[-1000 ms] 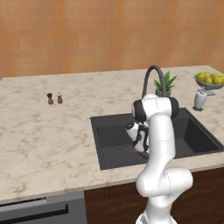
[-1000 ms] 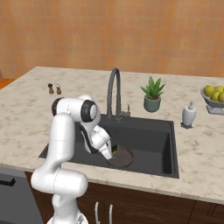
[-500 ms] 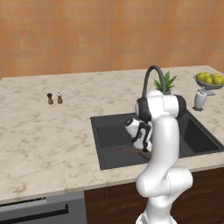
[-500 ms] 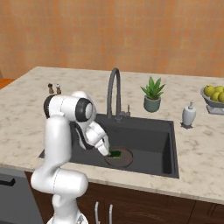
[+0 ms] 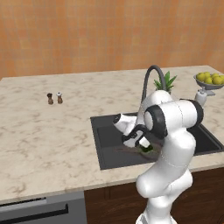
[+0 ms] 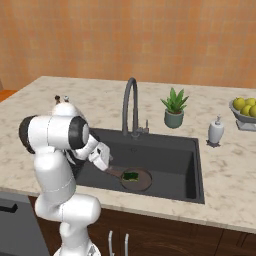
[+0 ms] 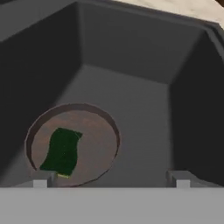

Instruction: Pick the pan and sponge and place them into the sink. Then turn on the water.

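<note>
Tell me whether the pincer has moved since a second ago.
Yes. The pincer has lifted and pulled left, away from the pan in the sink.

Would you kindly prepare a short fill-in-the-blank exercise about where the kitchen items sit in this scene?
1. The small green rectangular sponge lies inside the round dark-brown frying ____.
2. The pan rests on the floor of the dark-grey rectangular ____.
3. The end effector hangs above the pan with its jaws ____.
4. Beside the white soap dispenser, the bowl holds yellow ____.

Missing words: pan; sink; open; fruit
</note>
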### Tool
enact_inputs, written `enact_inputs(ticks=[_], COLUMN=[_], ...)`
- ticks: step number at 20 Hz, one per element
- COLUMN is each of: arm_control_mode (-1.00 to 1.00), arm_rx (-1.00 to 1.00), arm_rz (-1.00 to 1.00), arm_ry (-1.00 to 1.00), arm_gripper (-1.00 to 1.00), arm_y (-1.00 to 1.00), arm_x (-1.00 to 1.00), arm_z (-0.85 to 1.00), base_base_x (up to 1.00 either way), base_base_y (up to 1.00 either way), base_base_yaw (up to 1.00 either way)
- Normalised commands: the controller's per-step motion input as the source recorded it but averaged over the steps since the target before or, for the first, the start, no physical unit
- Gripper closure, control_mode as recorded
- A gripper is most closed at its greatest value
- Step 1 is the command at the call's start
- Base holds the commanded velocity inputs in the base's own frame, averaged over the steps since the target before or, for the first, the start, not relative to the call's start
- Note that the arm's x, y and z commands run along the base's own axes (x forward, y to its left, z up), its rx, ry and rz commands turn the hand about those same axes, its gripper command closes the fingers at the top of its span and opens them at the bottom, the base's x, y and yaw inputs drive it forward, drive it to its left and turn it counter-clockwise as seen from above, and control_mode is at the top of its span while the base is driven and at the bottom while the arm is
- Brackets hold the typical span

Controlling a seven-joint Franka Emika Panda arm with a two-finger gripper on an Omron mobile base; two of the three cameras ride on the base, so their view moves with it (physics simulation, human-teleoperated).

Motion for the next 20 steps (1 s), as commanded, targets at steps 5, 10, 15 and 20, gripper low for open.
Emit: enact_inputs(ticks=[5,10,15,20], arm_control_mode=[-1.00,-1.00,-1.00,-1.00], arm_rx=[-0.04,-0.05,-0.04,-0.05], arm_rz=[0.00,0.00,0.12,0.14], arm_ry=[-0.01,-0.01,-0.01,0.00], arm_gripper=[-1.00,-1.00,-1.00,-1.00], arm_y=[0.23,0.18,0.11,0.04], arm_x=[-0.63,-0.55,-0.41,-0.55], arm_z=[1.00,1.00,1.00,0.98], base_base_x=[0.00,0.00,0.00,0.00], base_base_y=[0.00,0.00,0.00,0.00], base_base_yaw=[0.00,0.00,0.00,0.00])
